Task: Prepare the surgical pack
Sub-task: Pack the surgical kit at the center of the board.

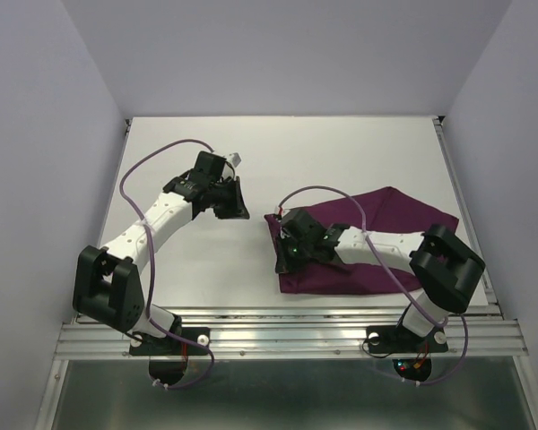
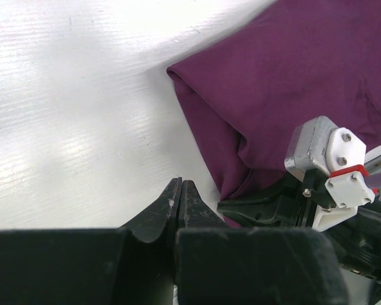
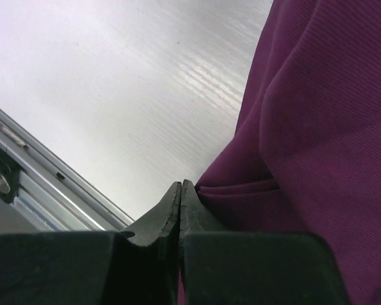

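Spreading seems to be our step: the purple cloth [image 1: 403, 215] lies folded on the right of the worktop [image 1: 341, 152]. The right end effector [image 3: 180, 194], pressed together, is at its left edge; the left end effector [image 2: 181, 194], also pressed together, hangs empty nearby. Next we need a firm pinch on a corner.

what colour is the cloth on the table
Dark purple, plain, no pattern. The cloth shows best in the right wrist view.

left arm [image 1: 152, 224] and right arm [image 1: 390, 255] are white tubes with chunky black joints, thin purple cable [image 1: 161, 148] looping along each, black pointy fingers [image 2: 162, 213], plus a white bracket [image 2: 346, 166] with two screws and red trim
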